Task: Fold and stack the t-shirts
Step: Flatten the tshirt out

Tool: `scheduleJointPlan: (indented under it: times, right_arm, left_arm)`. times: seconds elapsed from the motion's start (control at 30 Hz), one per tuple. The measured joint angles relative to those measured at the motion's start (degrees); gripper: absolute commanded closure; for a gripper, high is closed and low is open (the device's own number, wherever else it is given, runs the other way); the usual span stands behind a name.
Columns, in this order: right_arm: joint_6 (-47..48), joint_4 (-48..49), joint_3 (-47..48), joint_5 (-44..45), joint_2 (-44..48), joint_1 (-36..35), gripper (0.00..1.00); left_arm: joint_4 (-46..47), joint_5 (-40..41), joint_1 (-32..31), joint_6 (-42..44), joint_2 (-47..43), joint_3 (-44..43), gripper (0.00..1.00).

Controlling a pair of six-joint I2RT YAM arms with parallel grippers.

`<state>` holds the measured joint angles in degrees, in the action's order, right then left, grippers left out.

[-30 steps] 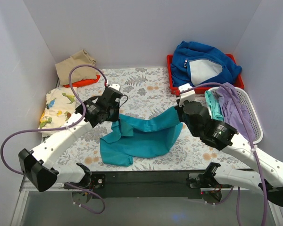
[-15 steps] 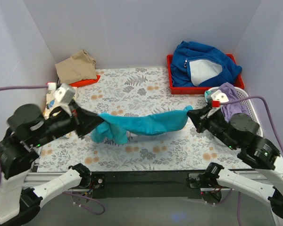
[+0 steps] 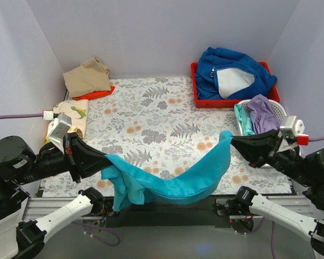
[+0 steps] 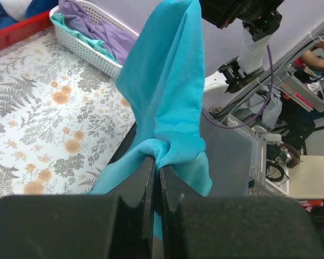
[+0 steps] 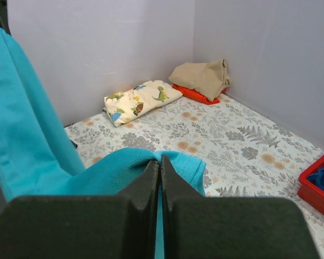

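Observation:
The teal t-shirt (image 3: 178, 183) hangs stretched in the air between both grippers, sagging over the table's near edge. My left gripper (image 3: 103, 161) is shut on its left end; in the left wrist view (image 4: 156, 162) the cloth bunches between the closed fingers. My right gripper (image 3: 233, 141) is shut on its right end, seen pinched in the right wrist view (image 5: 160, 160). A tan t-shirt (image 3: 86, 76) lies on an orange one (image 3: 95, 93) at the back left. The dinosaur-print t-shirt (image 3: 70, 116) lies folded at the left. Lavender (image 3: 262, 113) and mint (image 3: 244, 120) t-shirts sit in the white basket (image 3: 281, 111).
A red tray (image 3: 202, 101) at the back right holds the royal-blue fleece (image 3: 232, 73). The floral table cover (image 3: 156, 116) lies between the side walls. The arm bases and a black rail run along the near edge.
Both grippers have drawn back toward the near edge and further apart, lifting the teal shirt off the table. The shirt now hangs in a sagging band in front.

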<state>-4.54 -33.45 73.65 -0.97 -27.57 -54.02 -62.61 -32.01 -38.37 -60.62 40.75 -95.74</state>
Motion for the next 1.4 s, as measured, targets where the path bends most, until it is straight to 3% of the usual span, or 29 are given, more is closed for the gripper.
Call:
scheduleJointPlan:
  times: [0.27,0.5,0.67,0.87,1.0,1.2,1.3,1.33,1.37,1.4]
  right_arm:
    - [-2.3,1.6,-11.9,11.3,-8.0,0.0,0.98]
    - [-5.5,2.3,-23.3,26.6,-17.6,0.0,0.97]
    - [-5.8,8.2,-27.5,34.2,-22.6,1.4,0.98]
    - [-4.9,17.8,-29.6,33.7,-33.5,13.0,0.99]
    - [-3.7,23.8,-28.8,31.8,-42.8,21.8,0.99]
    - [-1.3,28.6,-22.1,28.8,-57.5,26.3,0.99]
    - [-0.8,31.3,-19.1,28.1,-63.0,27.4,0.99]
    - [-0.6,32.4,-18.3,27.8,-64.6,27.8,0.94]
    - [-0.4,33.1,-17.9,27.8,-65.8,28.0,0.8]
    - [-0.1,33.9,-17.5,27.6,-67.0,28.5,0.76]
  left_arm:
    - [-2.1,19.1,0.0,-0.7,4.3,9.3,1.0]
    - [4.4,33.3,0.1,3.2,24.3,24.6,1.0]
    - [10.3,40.1,3.5,7.2,37.4,29.1,1.0]
    - [18.4,45.8,10.9,13.0,49.2,27.5,1.0]
    - [21.9,48.7,14.5,16.5,59.3,20.4,1.0]
    - [23.1,49.4,17.1,20.1,76.3,4.8,1.0]
    - [24.7,50.5,17.7,21.8,81.4,2.0,1.0]
    - [25.4,51.3,17.9,22.6,82.6,1.9,1.0]
    - [26.1,52.5,18.0,23.5,83.3,1.9,1.0]
    - [26.9,53.4,18.2,24.1,83.4,2.0,0.98]
